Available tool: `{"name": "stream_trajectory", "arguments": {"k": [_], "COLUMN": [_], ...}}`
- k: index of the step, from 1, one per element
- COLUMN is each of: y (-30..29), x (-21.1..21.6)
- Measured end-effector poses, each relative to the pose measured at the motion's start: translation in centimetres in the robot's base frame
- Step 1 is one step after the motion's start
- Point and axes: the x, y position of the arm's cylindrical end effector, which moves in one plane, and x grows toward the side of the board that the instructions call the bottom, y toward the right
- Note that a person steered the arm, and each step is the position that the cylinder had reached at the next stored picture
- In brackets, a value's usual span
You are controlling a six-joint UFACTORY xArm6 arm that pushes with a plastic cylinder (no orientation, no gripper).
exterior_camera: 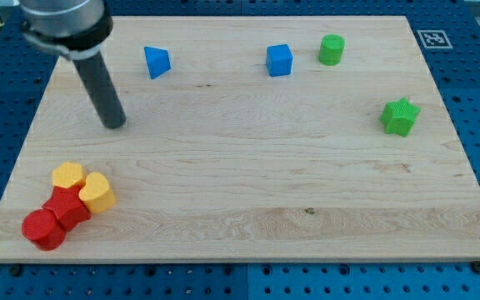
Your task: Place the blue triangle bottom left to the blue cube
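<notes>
The blue triangle (157, 62) lies near the view's top left of the wooden board (248, 192). The blue cube (279, 60) sits near the top centre, well to the triangle's right, at about the same height. My tip (116, 124) is on the board below and to the left of the blue triangle, apart from it. The dark rod slants up to the arm at the view's top left corner.
A green cylinder (332, 50) stands just right of the blue cube. A green star (399, 117) sits at the right. At the bottom left, two yellow blocks (84, 183) and two red blocks (54, 218) lie clustered together.
</notes>
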Motion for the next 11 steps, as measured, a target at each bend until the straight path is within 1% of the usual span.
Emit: {"name": "stream_trajectory", "arguments": {"k": [2,3,4,5,6,7,8,9,10,11], "y": [-0.5,-0.4,3.8,8.5,9.0,6.2,5.2,10.1,12.2,11.8], "x": [-7.2,-11.7,-13.2,-10.5,-9.3,-9.7,-9.2,-7.7,-6.5,-3.5]}}
